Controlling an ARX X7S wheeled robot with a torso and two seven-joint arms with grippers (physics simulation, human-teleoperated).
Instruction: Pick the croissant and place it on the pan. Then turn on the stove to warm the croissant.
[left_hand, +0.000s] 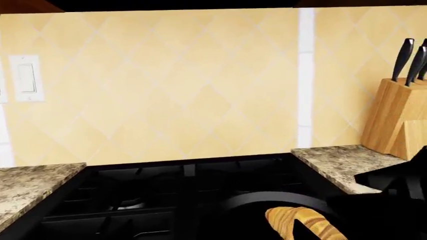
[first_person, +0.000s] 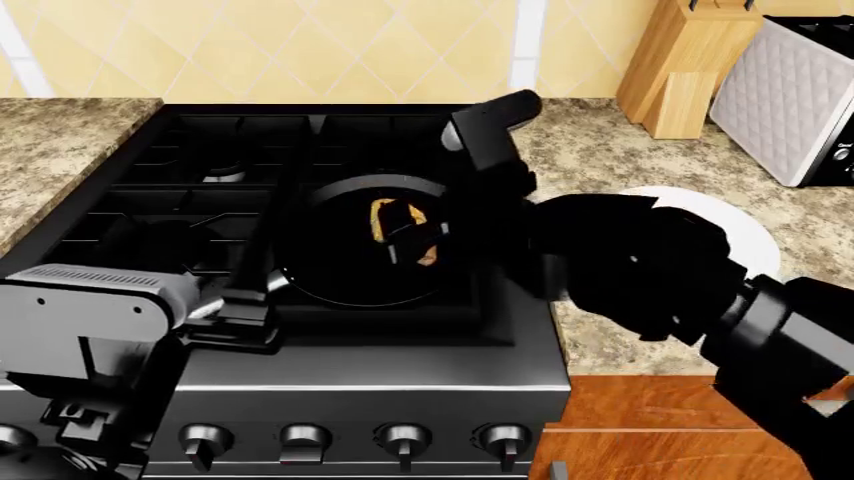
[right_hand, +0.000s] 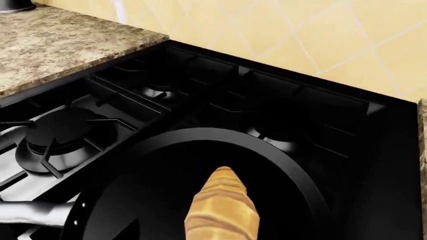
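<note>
The black pan (first_person: 334, 270) sits on the stove (first_person: 174, 190), its silver handle (right_hand: 27, 212) pointing to the front left. The golden croissant (first_person: 388, 217) is in the middle of the pan, and my right gripper (first_person: 415, 240) is open around it, its dark fingers crossing the pastry. In the right wrist view the croissant (right_hand: 222, 210) points away on the pan floor (right_hand: 133, 200). The left wrist view has the croissant (left_hand: 303, 224) and the pan rim (left_hand: 267, 199) low in the picture. My left gripper (first_person: 244, 320) hovers at the stove's front left near the pan handle, fingers apart and empty.
Silver knobs (first_person: 403, 438) line the stove's steel front panel. A white plate (first_person: 750, 232) lies on the right counter, partly behind my right arm. A wooden knife block (first_person: 683, 60) and a toaster (first_person: 801, 90) stand at the back right. Granite counter (first_person: 60, 140) flanks the left.
</note>
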